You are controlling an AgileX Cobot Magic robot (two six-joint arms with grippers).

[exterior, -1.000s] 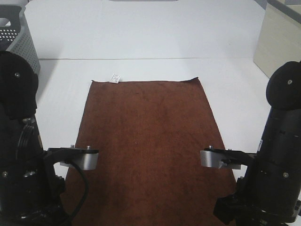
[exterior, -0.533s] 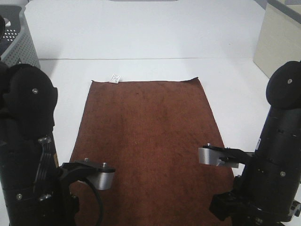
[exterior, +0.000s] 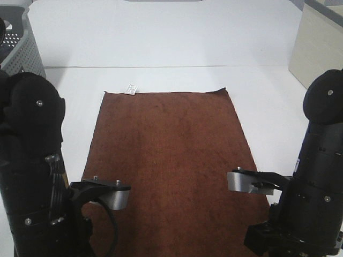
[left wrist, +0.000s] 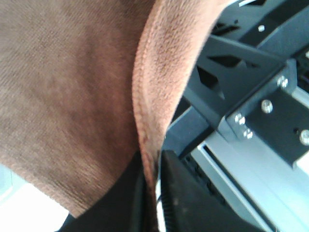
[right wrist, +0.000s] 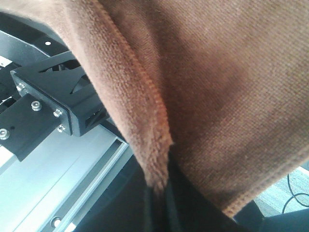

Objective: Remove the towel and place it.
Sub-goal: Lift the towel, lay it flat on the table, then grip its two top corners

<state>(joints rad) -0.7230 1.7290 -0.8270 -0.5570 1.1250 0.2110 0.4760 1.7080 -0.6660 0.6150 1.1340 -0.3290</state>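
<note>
Overhead, the towel (exterior: 166,155) is lying flat on the white table (exterior: 161,48). Its far edge is reaching mid-table and its near end is running under both arms, which are hiding the grippers. It is showing as a dark brown plush rectangle with stitched hems and a small white tag (exterior: 131,88) at its far left corner.

In the left wrist view, the left gripper (left wrist: 153,169) is pinching the hem (left wrist: 140,106), its dark fingers (left wrist: 123,198) pressing together on the cloth. The cloth is folding and drooping away from the bite, so it is probably going to handle as soft, limp and light.

In the right wrist view, the right gripper (right wrist: 159,188) is likewise squeezing the stitched edge between closed fingers, with the pile bunching at the pinch. The thick hem near the near corners is looking like the best place to hold. The plush is likely giving good friction, though the middle is likely going to sag between the two holds.
</note>
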